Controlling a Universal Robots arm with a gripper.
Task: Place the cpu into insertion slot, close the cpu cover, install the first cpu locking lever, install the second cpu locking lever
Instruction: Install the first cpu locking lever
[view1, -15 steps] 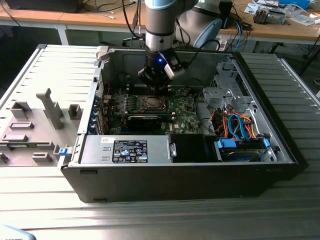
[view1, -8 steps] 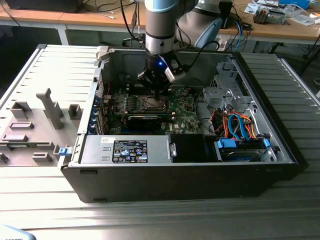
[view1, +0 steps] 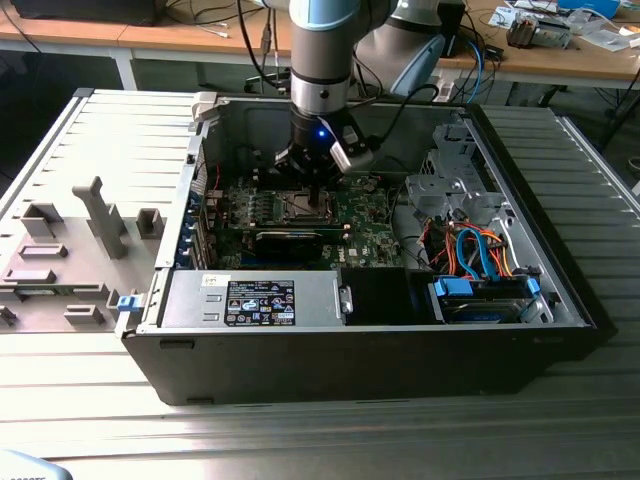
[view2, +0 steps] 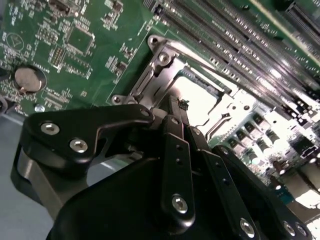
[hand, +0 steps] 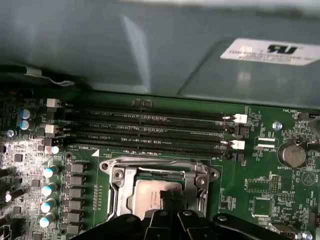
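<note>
One black gripper hung low over the socket, its fingers drawn close together with their tips on or just above the cpu; they pinched nothing. The cpu, flat, square and dull silver-grey, lay in the insertion slot, framed by the cover, a thin bright metal plate with screw heads at its corners. Beyond it ran long black memory slots with white end clips across the green board, which carried small white print too fine to read. A round silver coin cell sat well apart. In the exterior view the gripper stood inside the open dark case.
</note>
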